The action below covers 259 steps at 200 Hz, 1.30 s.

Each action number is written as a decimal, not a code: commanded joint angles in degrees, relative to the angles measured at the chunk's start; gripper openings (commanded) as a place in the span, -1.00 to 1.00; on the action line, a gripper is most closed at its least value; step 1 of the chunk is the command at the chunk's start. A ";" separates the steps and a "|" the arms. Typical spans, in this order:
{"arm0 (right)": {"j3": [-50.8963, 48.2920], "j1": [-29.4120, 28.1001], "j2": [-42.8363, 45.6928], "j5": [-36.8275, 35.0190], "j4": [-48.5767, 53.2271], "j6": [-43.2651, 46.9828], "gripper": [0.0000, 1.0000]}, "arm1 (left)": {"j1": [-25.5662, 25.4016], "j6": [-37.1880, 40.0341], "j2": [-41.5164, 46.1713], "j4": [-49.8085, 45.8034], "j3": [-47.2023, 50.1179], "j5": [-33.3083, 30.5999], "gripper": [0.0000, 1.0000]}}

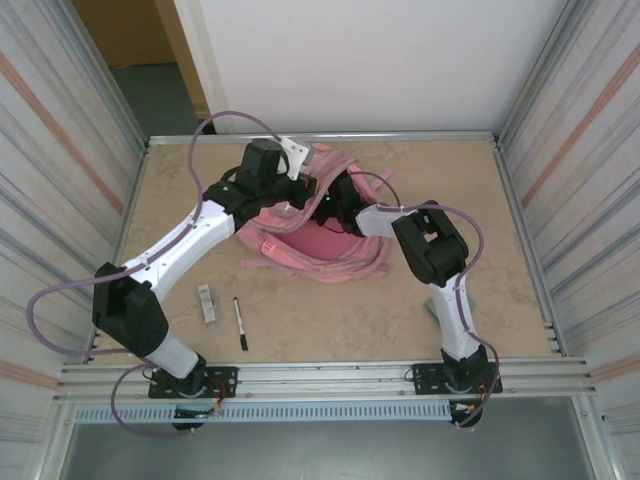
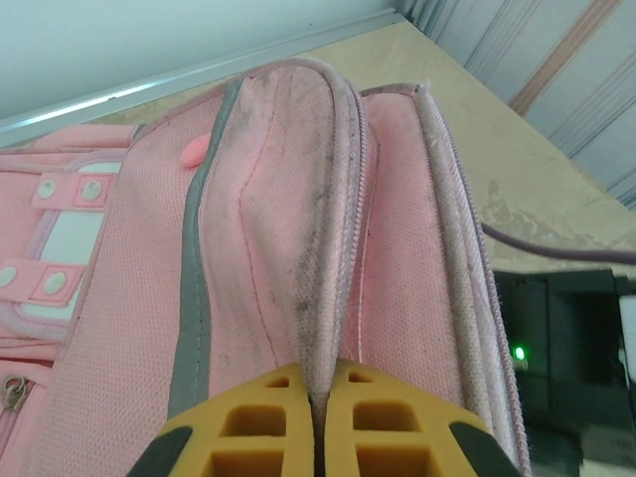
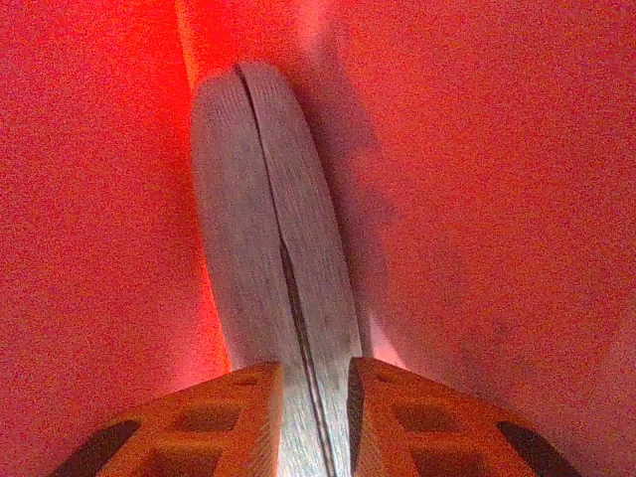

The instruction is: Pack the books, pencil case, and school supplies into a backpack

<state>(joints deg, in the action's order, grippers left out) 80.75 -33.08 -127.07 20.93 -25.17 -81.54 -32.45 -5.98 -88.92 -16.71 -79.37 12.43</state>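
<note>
**Packing the pencil case: overhead and wrist views.** The backpack (image 1: 300, 262) lies toward the far middle of the table (image 1: 420, 310). The left gripper (image 2: 316, 383) is fully closed on the rim of the bag's opening. A fold of pink cloth and zipper edge is pinched between its yellow fingers (image 2: 248, 427), which hold that flap up.

The right gripper (image 3: 313, 373) reaches into the bag. In its wrist view we see the blue-grey pencil case (image 3: 263, 219) running lengthwise away from the fingers. Its near end sits between them, and the jaws stand narrowly apart, opening about the pouch. The bag's lining glows red on every side.

We judge the step in hand to be seating the pouch inside the main pocket. To do it well:

- The left pinch should be firm and high, so the mouth does not sag onto the right wrist.
- The pouch should go down until its far end meets the bottom or a wall.
- Only then should the right fingers open.
- They should draw out straight along the pouch's length, so they do not drag it back.

The black pen (image 1: 240, 323) and the small whitish bar (image 1: 207, 302) lie on the table near the left arm's base, not yet packed.
</note>
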 commanded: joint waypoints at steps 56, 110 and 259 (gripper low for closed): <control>-8.91 3.66 14.36 6.57 11.97 11.68 -0.31 | 2.48 2.54 3.57 10.04 4.79 2.11 -1.00; -14.69 5.29 30.98 0.41 39.40 27.80 -0.19 | 2.75 4.53 2.85 11.59 8.25 -0.21 -1.00; -43.05 27.76 70.00 -32.35 80.32 18.95 0.63 | -3.59 11.03 -1.43 7.31 16.42 0.96 -0.86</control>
<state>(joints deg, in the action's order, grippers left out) 40.27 -9.34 -57.89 -12.36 50.65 -59.57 -35.57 3.51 -90.63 -8.60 -64.31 12.08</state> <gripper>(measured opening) 0.807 0.064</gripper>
